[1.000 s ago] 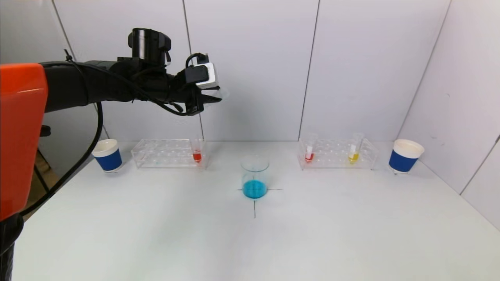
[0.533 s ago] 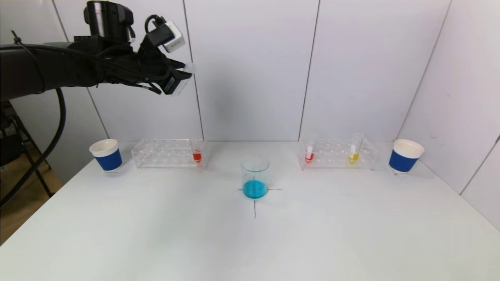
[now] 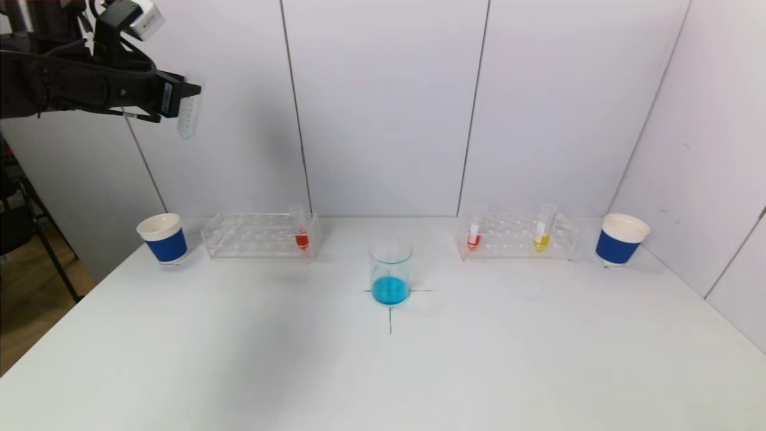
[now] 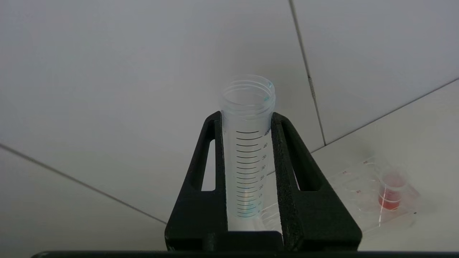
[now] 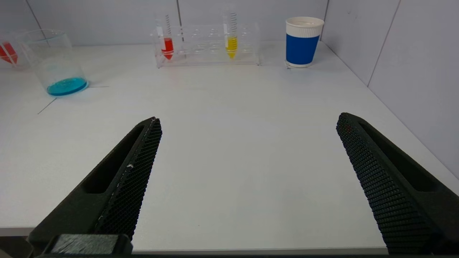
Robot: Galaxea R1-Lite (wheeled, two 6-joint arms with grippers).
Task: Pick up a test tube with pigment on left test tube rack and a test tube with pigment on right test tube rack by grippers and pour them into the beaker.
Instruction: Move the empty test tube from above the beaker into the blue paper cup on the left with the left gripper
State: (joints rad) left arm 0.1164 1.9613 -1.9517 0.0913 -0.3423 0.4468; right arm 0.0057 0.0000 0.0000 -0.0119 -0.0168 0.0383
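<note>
The empty tube [image 3: 187,112] hangs high above the far left corner of the surface [image 3: 383,371], clamped between the jaws of the left gripper [image 3: 179,102]. From the left wrist view the tube [image 4: 247,150] is clear, with graduation marks and an open mouth; only a faint blue trace shows at the rim, so I judge its contents already poured.

The beaker [image 3: 390,272] stands at the centre cross mark with a blue pool in its bottom. The left rack [image 3: 257,235] sits behind it to the left and holds one red tube [image 3: 301,230] at its inner end. The right rack [image 3: 517,235] holds a second red tube [image 3: 473,230] and a yellow tube [image 3: 542,230]. A blue paper cup [image 3: 163,237] stands just outside the left rack, directly below the raised arm; another cup [image 3: 620,239] stands outside the right rack.

The right gripper [image 5: 247,172] waits low over the near right of the surface, jaws spread wide, nothing between them, facing the right rack.

Step in hand, as I read it: disposing of the spent left tube. Next move likely calls for lowering it to the cup below or a free rack slot, then releasing. After that the right arm must reach forward and close on a right-rack tube above its pigment line, keeping it upright.
</note>
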